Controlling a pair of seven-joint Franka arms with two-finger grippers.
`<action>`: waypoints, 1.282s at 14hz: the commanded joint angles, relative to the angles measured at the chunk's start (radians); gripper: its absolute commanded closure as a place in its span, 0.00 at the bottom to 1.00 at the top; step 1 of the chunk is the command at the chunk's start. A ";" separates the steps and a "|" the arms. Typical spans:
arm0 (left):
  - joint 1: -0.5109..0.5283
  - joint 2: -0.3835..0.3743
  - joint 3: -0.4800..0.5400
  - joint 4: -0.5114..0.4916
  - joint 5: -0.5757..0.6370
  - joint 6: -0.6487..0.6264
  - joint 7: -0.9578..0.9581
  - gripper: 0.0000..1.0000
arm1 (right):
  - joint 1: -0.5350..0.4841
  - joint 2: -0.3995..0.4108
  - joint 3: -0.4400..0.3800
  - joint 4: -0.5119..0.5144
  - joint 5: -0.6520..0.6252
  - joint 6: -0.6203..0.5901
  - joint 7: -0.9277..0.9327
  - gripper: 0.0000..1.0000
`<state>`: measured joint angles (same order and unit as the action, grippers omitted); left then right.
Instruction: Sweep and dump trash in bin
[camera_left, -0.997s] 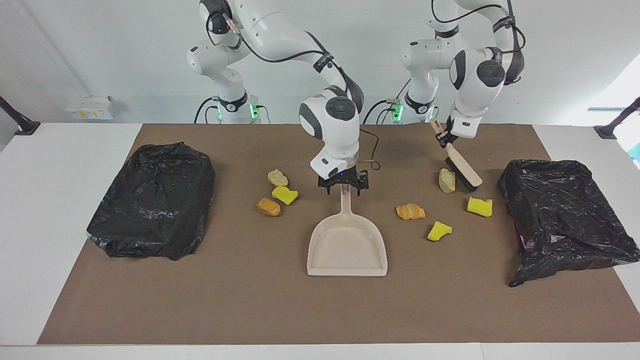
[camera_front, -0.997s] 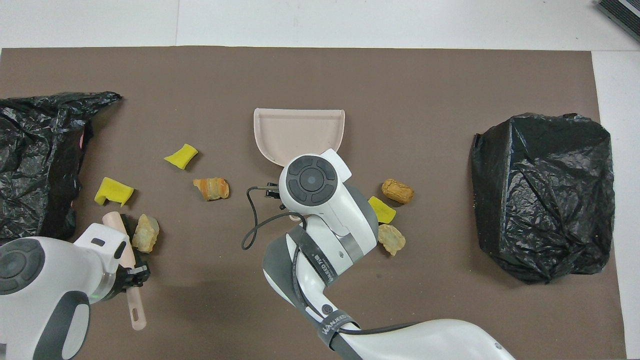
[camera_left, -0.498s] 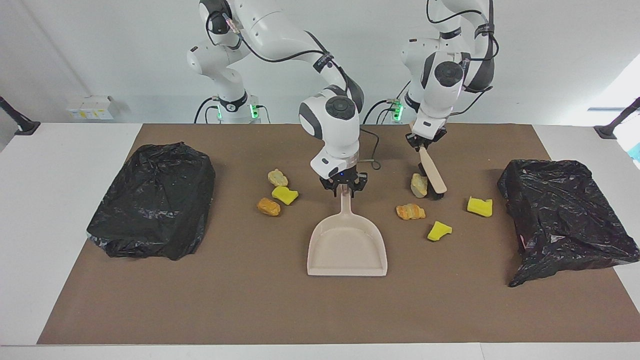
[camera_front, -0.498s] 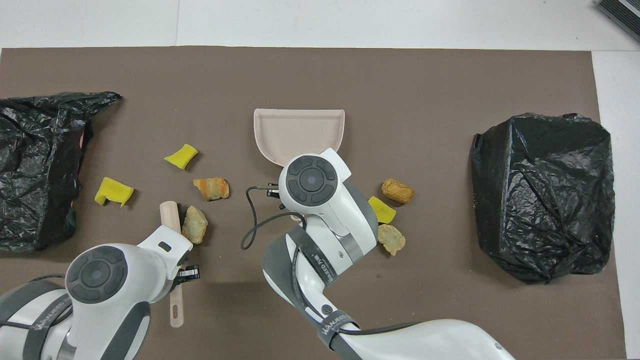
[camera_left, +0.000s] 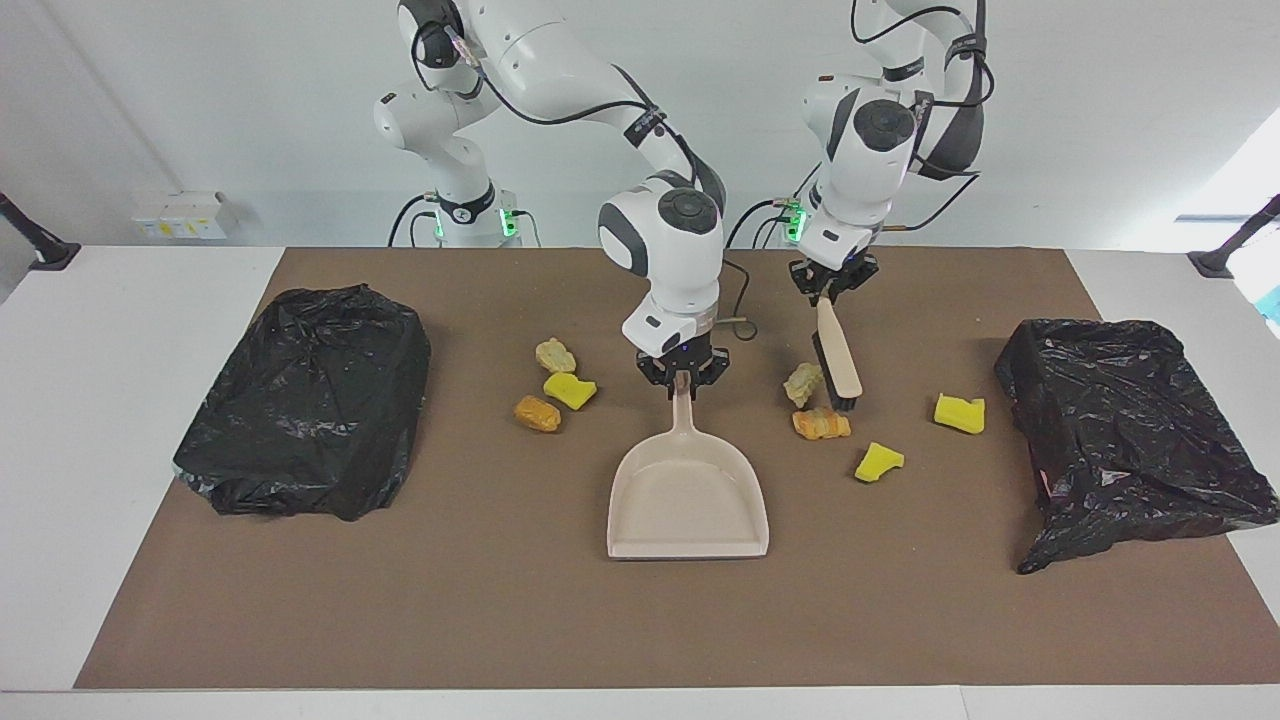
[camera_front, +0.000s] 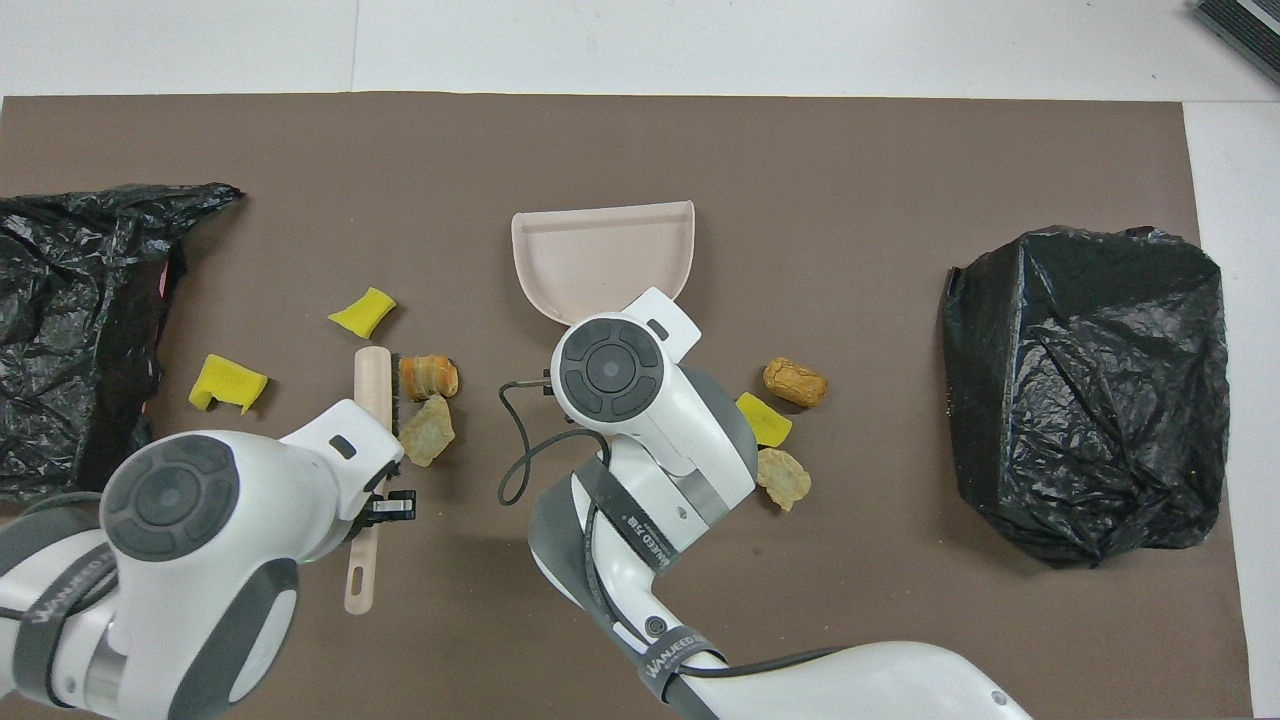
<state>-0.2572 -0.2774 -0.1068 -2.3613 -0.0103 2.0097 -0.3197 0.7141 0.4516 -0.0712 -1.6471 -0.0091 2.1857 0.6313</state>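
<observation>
Nearest the robots, beside the dustpan's (camera_left: 688, 497) handle, the right gripper (camera_left: 684, 377) is clenched on that handle; the pan lies flat on the brown mat (camera_left: 560, 620) with its mouth pointing away from the robots. Toward the left arm's end from the handle, the left gripper (camera_left: 829, 283) clasps the brush (camera_left: 836, 362), whose long axis runs away from the robots. Its bristle side faces the pan and touches two lumps of the trash, a tan lump (camera_left: 803, 383) and an orange lump (camera_left: 821, 424). These lie between brush and pan, but a move back toward the yellow chunks, leaving these lumps for now, looks like the coming move; the pan's mouth does not face them, so it would probably need turning first. Two yellow chunks (camera_left: 879, 461) (camera_left: 959, 413) lie on the brush's other flank, toward the open black bag (camera_left: 1130, 435). Three more pieces (camera_left: 555, 354) (camera_left: 570, 390) (camera_left: 537, 413) cluster toward the right arm's end from the handle, short of the second black bag (camera_left: 305, 400).
</observation>
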 joint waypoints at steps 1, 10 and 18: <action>0.145 0.043 0.004 0.057 -0.010 -0.025 0.247 1.00 | -0.060 -0.079 0.007 -0.014 -0.009 -0.078 -0.148 1.00; 0.541 0.233 0.004 0.086 0.090 0.263 0.753 1.00 | -0.208 -0.286 0.005 -0.112 0.036 -0.362 -1.189 1.00; 0.403 0.241 0.001 0.046 0.089 0.203 0.581 1.00 | -0.082 -0.154 0.007 -0.140 0.073 -0.176 -1.346 1.00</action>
<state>0.2048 -0.0181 -0.1153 -2.3046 0.0598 2.2547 0.3386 0.6017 0.2996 -0.0660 -1.7891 0.0381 1.9865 -0.7027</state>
